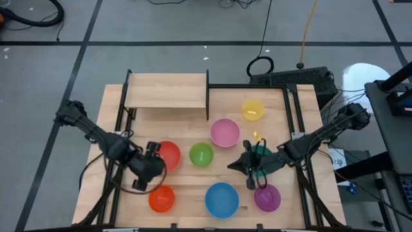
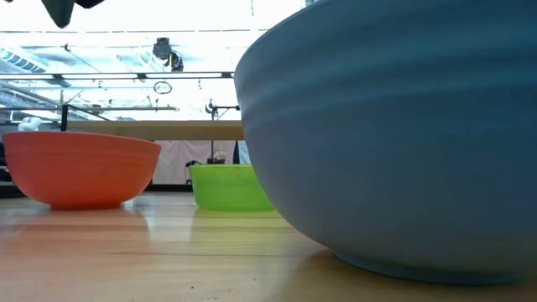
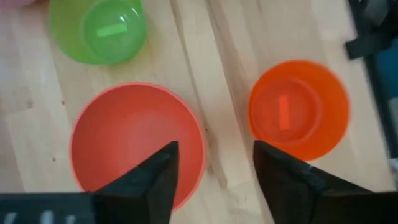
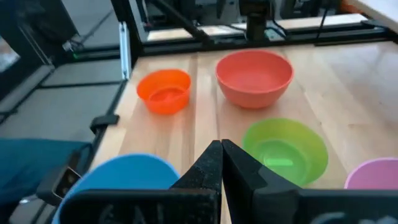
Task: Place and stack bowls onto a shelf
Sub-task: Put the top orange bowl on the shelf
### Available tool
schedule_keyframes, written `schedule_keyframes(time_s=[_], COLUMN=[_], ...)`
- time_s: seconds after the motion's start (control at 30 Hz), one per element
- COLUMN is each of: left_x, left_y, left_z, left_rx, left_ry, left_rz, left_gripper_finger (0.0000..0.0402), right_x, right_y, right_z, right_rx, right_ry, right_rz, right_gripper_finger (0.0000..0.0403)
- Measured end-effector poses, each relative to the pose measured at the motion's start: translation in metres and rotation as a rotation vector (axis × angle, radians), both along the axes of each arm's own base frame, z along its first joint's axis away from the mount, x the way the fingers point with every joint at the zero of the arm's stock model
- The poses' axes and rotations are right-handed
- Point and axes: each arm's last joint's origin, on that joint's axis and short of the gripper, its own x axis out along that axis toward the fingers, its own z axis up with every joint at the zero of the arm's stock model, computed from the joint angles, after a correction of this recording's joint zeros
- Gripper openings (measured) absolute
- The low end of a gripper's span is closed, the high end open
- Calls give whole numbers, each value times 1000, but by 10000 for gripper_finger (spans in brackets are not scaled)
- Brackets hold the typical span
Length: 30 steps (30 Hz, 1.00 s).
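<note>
On the light-wood desk, ringed by grey floor, small round plastic bowls are scattered before the small bare light-wood shelf with thin black posts at the far edge. Above the red bowl, the left gripper is held with fingers spread, nothing between them. Over the teal bowl, the right gripper is poised with fingers pressed together.

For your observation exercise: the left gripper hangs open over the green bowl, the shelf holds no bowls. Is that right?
Not quite. The left gripper hangs open over the red bowl, not the green bowl, as the left wrist view shows. The shelf holds no bowls.
</note>
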Motion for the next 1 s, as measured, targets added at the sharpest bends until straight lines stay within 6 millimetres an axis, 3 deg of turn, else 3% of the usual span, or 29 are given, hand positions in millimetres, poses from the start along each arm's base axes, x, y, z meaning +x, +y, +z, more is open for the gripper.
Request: schedule_keyframes(time_s=[0.17, 0.43, 0.87, 1.0], left_x=[10, 17, -1, -9], left_y=[-11, -20, -6, 0], left_z=[-19, -53, -116, -128], left_rx=[75, 135, 209, 262], left_ry=[64, 157, 217, 238], left_rz=[-8, -20, 45, 68], left_gripper_finger=[237, 207, 169, 139], right_x=[4, 9, 9, 9], right_y=[8, 12, 12, 12], right_z=[-10, -14, -13, -13], right_rx=[-11, -34, -37, -32], right_ry=[21, 6, 3, 4], right_rz=[19, 35, 37, 34], right_gripper_finger=[0, 0, 0, 0])
